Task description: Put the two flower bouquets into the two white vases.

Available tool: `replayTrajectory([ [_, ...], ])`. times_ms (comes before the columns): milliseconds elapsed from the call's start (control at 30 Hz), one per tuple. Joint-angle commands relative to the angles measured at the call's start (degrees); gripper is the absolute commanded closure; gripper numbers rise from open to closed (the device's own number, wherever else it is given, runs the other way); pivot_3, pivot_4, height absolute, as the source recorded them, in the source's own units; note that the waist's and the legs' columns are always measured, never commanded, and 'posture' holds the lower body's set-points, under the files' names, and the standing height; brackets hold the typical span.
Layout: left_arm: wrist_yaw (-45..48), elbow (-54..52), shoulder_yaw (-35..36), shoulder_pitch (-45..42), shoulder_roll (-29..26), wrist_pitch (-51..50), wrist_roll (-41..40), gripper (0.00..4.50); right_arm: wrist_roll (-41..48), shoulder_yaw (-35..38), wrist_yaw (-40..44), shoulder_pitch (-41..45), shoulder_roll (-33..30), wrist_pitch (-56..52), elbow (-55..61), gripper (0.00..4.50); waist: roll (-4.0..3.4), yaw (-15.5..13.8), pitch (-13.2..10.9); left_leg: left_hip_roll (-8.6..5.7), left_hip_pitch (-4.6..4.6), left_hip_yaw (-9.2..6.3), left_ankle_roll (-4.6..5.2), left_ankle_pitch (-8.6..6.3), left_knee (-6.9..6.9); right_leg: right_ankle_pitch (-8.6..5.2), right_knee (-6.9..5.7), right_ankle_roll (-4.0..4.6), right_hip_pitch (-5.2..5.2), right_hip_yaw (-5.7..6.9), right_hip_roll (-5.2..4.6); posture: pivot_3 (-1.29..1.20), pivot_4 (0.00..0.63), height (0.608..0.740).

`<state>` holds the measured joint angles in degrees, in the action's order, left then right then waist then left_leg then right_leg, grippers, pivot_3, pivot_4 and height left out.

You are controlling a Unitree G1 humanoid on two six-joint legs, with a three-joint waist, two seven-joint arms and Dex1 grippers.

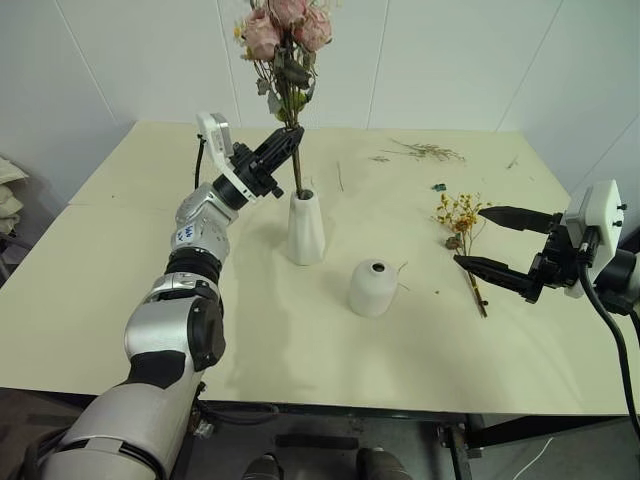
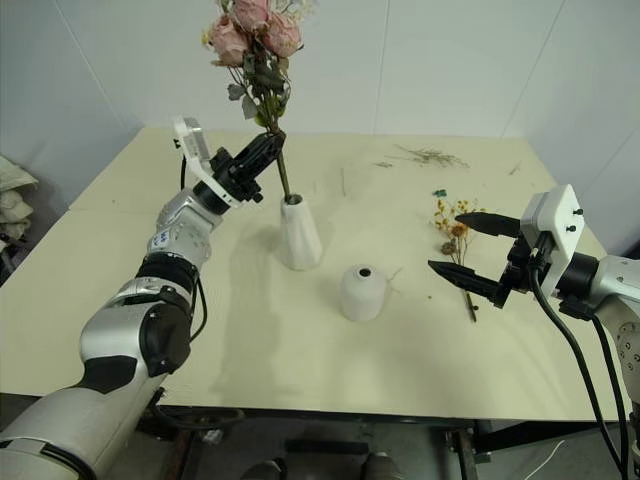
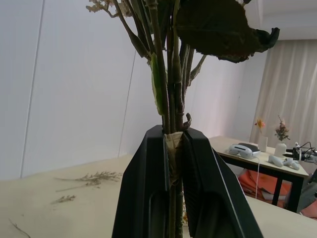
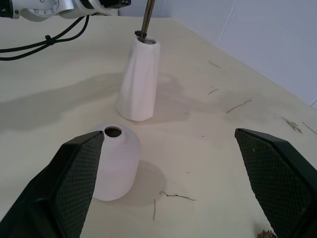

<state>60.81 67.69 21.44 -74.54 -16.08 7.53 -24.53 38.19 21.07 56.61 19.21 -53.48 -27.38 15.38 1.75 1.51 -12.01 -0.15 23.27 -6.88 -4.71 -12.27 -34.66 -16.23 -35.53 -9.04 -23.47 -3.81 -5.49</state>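
Pink roses' stems point(image 1: 297, 172), pinched in my left pincer point(image 1: 287, 140), enter the tall white ceramic vase point(image 1: 305, 228); yellow-orange spray point(image 1: 462, 225) waits near the tabletop's right edge, right pincer point(image 1: 490, 243) spread.

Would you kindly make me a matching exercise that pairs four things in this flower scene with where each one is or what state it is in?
Things:
1. pink rose bouquet
2. yellow-orange spray
3. short round vase
4. right gripper

States:
A. empty, hole at its top
B. lying flat on the table
C. open, holding nothing
D. stems in the tall vase, clamped by the left gripper

Pairs: 1-D, 2-B, 3-A, 4-C
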Motion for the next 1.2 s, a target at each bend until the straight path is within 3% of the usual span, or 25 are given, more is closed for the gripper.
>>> replayTrajectory([
  [33, -0.44, -0.02, -0.09, -0.99, 0.14, 1.28, 0.67, 4.41, 0.26, 2.10, -0.57, 0.10, 0.16, 1.36, 1.12, 0.00, 0.00, 0.02, 0.00, 0.00, 0.00, 0.00, 0.00, 0.00, 0.00, 0.00, 0.00, 0.00, 0.00, 0.00, 0.00, 0.00, 0.150, 0.740],
  [1200, -5.38, 4.94, 1.17, -4.79, 0.50, 2.40, 2.47, 4.41, -0.80, 1.33, -1.84, 0.16, 0.89, 2.42, 1.26, 0.00, 0.00, -0.01, 0.00, 0.00, 0.00, 0.00, 0.00, 0.00, -0.01, 0.00, -0.01, 0.00, 0.00, 0.00, 0.00, 0.00, 0.150, 0.740],
])
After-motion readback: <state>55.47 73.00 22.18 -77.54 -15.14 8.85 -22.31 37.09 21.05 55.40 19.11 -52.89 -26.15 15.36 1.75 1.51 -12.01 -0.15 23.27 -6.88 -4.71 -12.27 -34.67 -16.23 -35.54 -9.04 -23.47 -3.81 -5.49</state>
